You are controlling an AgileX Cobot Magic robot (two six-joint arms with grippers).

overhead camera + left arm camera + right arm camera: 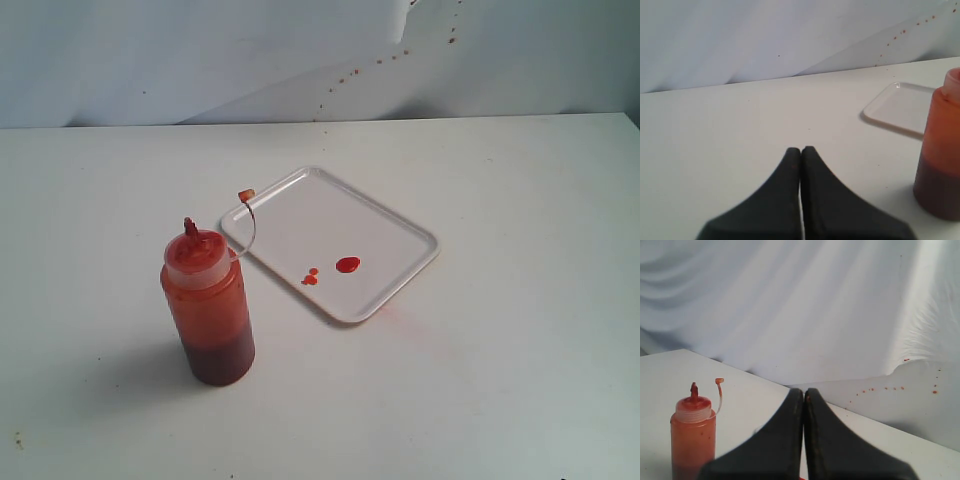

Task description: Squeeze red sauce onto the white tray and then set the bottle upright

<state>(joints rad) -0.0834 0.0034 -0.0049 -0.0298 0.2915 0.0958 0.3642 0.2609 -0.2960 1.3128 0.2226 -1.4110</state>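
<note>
Now bottle [208,315] upright on surface [500,380], just beside white tray [390,225]: translucent orange-red cylinder, cloudy ribbed cap, pointed nozzle, tip cap [246,194] on thin tether. Red sauce [347,264]: glossy round blobs on smooth, low-rimmed, round-cornered tray. Left gripper [800,150] and right gripper [804,392] pressed together, holding nothing.

A white, matte table [500,400] fills the scene. Behind it hangs a pale, wrinkled sheet [150,50], its lower edge meeting the table's far side. A slanting trail of small red-brown specks [342,78] runs across the sheet. On the table lie a faint pink smear [398,316] and, near the front left corner, a tiny dark fleck [17,437].
</note>
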